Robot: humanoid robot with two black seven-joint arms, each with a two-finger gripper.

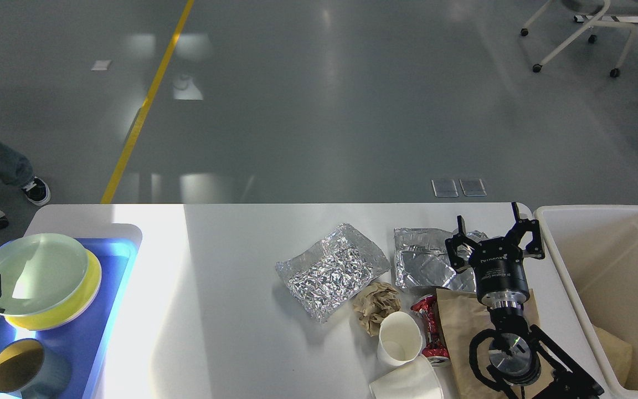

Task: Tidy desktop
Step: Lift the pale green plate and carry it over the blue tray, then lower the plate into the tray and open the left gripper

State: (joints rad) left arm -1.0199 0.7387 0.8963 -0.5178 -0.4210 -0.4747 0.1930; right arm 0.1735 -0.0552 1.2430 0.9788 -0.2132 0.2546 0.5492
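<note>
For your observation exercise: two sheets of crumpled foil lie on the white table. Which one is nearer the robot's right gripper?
The right-hand foil sheet, the smoother one, lying just beside the open right gripper. The crinklier foil lies further left.

Two crumpled foil sheets (331,270) (428,265), two white paper cups (399,338) (406,382), two plates (42,280), one crushed red can (428,327), one brown paper wad (376,305), two mugs (22,368).

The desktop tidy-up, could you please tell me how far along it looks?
Early stage. The left gripper still holds the pale green plate over the yellow one in the blue tray. The right gripper hovers open and empty above one foil sheet. Still left on the desktop: crumpled foil, paper ball, two paper cups, crushed can, brown bag.
</note>
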